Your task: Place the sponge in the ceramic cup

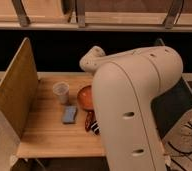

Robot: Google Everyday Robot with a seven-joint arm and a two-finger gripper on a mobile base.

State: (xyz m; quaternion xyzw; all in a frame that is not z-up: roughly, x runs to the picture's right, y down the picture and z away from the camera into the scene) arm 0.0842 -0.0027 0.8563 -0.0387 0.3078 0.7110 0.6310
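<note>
The sponge (pixel 69 114) is a small flat blue-grey pad lying on the wooden table (pixel 44 135), left of centre. Just behind it stands the ceramic cup (pixel 61 92), pale, round and upright, with a gap between the two. Nothing holds the sponge. My gripper does not show in the camera view. The arm's large pale link (pixel 129 110) fills the right half of the picture, and its rounded end (pixel 91 59) reaches over the table's back edge.
An orange-red bowl (pixel 86 96) sits right of the cup, partly behind the arm. A black-and-white striped bar (pixel 92 124) lies right of the sponge at the arm's edge. A tall wooden side panel (pixel 14 85) borders the table's left side.
</note>
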